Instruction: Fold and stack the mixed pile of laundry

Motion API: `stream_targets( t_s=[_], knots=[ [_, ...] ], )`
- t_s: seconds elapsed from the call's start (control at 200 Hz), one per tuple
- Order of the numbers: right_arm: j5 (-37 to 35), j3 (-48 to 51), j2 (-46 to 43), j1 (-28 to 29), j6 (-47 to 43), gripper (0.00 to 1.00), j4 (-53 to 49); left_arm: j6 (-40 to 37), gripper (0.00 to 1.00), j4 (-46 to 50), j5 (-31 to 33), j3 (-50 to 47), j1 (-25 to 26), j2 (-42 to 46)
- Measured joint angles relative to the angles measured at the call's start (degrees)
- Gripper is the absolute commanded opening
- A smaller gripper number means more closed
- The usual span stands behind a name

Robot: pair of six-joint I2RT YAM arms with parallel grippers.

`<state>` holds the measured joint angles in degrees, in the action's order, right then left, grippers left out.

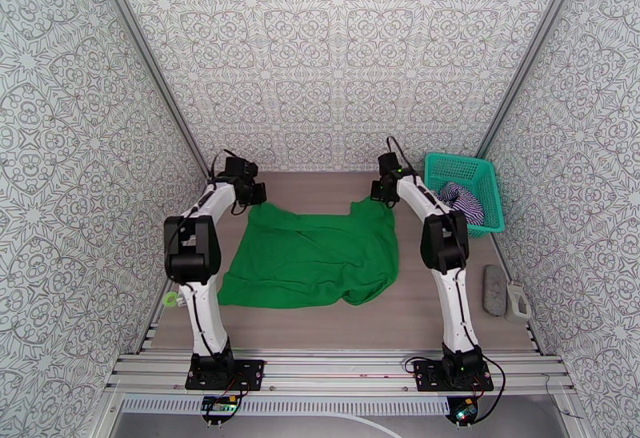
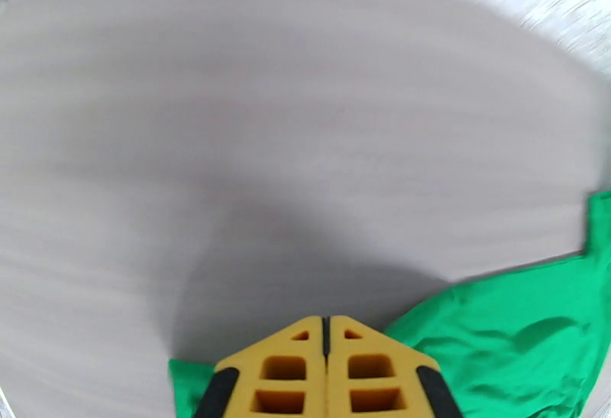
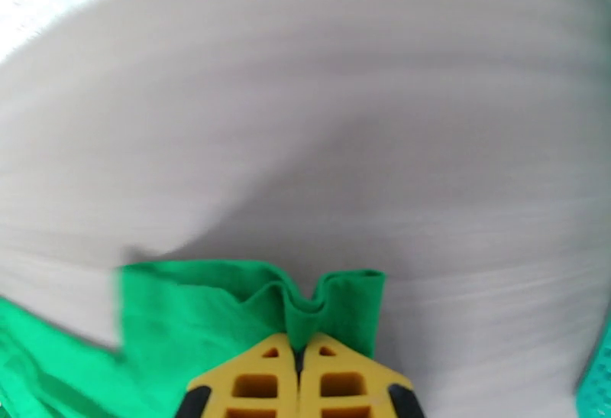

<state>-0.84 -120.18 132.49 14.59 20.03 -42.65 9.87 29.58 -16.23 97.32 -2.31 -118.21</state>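
While both hands sit at the far corners of the green T-shirt (image 1: 312,255), the grips are not equally convincing.

Right hand (image 3: 298,339): jaws closed on a puckered ridge of green cloth (image 3: 198,312) that stands up just ahead of the fingertips. The pinch looks real, but it is bunched. Risk: more than one layer is caught, so a lift drags a hidden fold along with it.

Left hand (image 2: 326,320): jaws pressed together, tips nearly touching. Green fabric (image 2: 504,335) shows on either side of and under the fingers, but none is seen protruding between the tips. I cannot tell whether it holds cloth at all. Risk: if it closed on nothing or on a thin edge, that corner slips free on the lift, the shirt hangs from the right side alone, and it lands skewed.

Shirt body lies spread on the surface (image 1: 400,319) between the arms. It is creased, and its near right edge is curled under. Folding now would probably lock those wrinkles in and give an uneven stack base.

Striped top (image 1: 462,201) lies crumpled in the teal basket (image 1: 472,166) to the right of the right arm, not yet folded. A wide swing of that arm could clip the basket.
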Motion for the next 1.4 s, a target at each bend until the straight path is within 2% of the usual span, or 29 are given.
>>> stream_targets(
  t_s=[0.31, 0.53, 0.775, 0.925, 1.04, 1.145, 1.255, 1.4],
  knots=[
    [-0.96, 14.14, -18.88, 0.0, -1.09, 0.0, 13.16, 0.7, 0.0, -6.84, -1.16, -9.03, -0.22, 15.85],
    [-2.56, 19.65, -33.88, 0.0, -3.1, 0.0, 18.21, 0.66, 0.0, -9.53, -1.31, -12.61, -0.22, 35.3],
    [-5.29, 25.05, -57.66, 0.0, -4.33, 0.0, 21.29, -0.02, 0.0, -10.16, -1.33, -11.74, 0.94, 57.46],
    [-6.25, 26.27, -71.36, 0.04, -5.49, 0.0, 21.14, -1.14, 0.0, -7.89, -1.79, -7.13, 3.06, 66.38],
    [-6.99, 25.68, -80.78, 0.04, -6.82, 0.0, 19.45, -1.36, 0.0, -4.44, -2.21, -2.36, 3.34, 71.49],
    [-7.91, 21.57, -85.31, 0.04, -8.02, 0.0, 15.98, -1.51, 0.0, -1.01, -2.97, 3.85, 3.21, 73.81],
    [-8.44, 15.85, -85.96, 0.04, -8.83, 0.0, 13.38, -1.53, 0.0, 2.23, -3.78, 9.92, 2.14, 73.66],
    [-8.61, 13.6, -83.8, 0.04, -8.94, 0.0, 11.91, -1.49, 0.0, 5.49, -4.66, 14.99, 0.28, 70.18]
  ],
)
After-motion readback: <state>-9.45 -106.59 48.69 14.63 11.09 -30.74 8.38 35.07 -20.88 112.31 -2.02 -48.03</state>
